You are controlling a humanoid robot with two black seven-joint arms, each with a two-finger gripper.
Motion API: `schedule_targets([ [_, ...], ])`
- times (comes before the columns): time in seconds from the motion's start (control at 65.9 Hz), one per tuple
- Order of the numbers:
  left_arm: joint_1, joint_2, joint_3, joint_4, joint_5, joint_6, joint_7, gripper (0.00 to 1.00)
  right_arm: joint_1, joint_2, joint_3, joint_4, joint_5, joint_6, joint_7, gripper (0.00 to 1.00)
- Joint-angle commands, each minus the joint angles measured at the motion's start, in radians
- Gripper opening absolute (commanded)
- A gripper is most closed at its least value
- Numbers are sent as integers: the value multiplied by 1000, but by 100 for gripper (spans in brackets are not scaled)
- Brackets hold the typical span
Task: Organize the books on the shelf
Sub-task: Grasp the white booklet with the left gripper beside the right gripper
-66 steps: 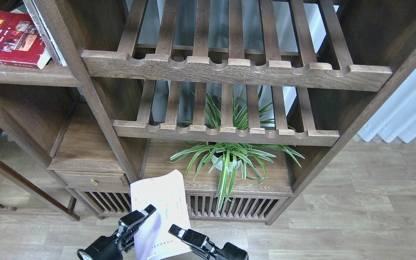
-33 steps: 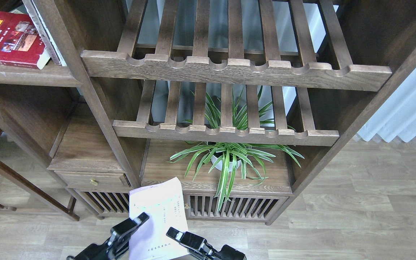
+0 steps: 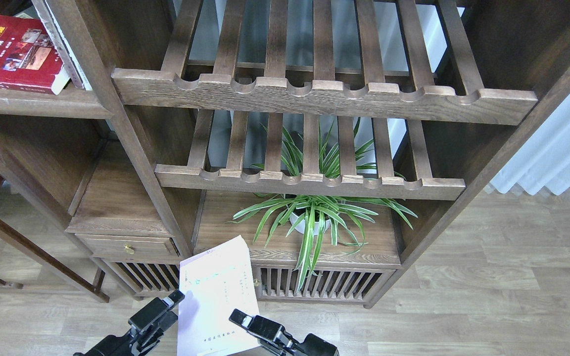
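The thin white-lavender book (image 3: 215, 291) is held up low in the head view, in front of the cabinet's base. My right gripper (image 3: 239, 317) grips its lower right edge, one finger lying over the cover. My left gripper (image 3: 168, 302) is at the book's left edge; I cannot tell whether it touches, and its fingers cannot be told apart. The thick red book (image 3: 10, 52) lies flat on the dark plank shelf (image 3: 37, 104) at the upper left. A second book (image 3: 60, 42) leans on edge beside it, its cover hidden.
Two slatted racks with notched front rails (image 3: 314, 96) fill the middle bay. A potted spider plant (image 3: 314, 217) stands on the low cabinet top below them. A small drawer with a brass knob (image 3: 128, 248) is at the lower left. White curtain (image 3: 557, 153) at right.
My left gripper has drawn back down and to the left, off the book's cover to its left edge. The book has tilted slightly and stays with my right gripper.
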Motion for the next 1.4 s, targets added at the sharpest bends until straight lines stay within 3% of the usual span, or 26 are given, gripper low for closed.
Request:
schedule_targets([
  [0.0, -4, -26, 4, -2, 2, 0, 0, 84, 0, 0, 0, -1, 0, 0, 0, 6],
  [0.228, -10, -68, 5, -5, 3, 0, 0, 78, 0, 0, 0, -1, 0, 0, 0, 6],
  [0.364, -10, -81, 5, -11, 3, 0, 0, 59, 0, 0, 0, -1, -2, 0, 0, 6],
  [0.379, -10, -84, 5, -21, 5, 0, 0, 50, 0, 0, 0, -1, 0, 0, 0, 6],
  [0.698, -10, -82, 5, -22, 3, 0, -1, 10, 0, 0, 4, -1, 0, 0, 2, 6],
  [1.123, 4, -24, 2, -73, 3, 0, -3, 8, 18, 0, 52, -13, 3, 0, 3, 6],
  [1.244, 4, -21, -7, -77, 3, 0, -3, 8, 17, 0, 52, -13, 3, 0, 3, 10],
  [1.32, 5, -19, -9, -79, 3, 0, -1, 8, 17, 0, 52, -11, 3, 0, 2, 21],
  [1.365, 7, -18, -10, -80, 5, 0, -1, 9, 18, 0, 50, -11, -2, 0, 2, 34],
  [1.381, 10, -18, -13, -80, 5, 0, -1, 9, 20, 0, 49, -11, -5, 0, 2, 44],
])
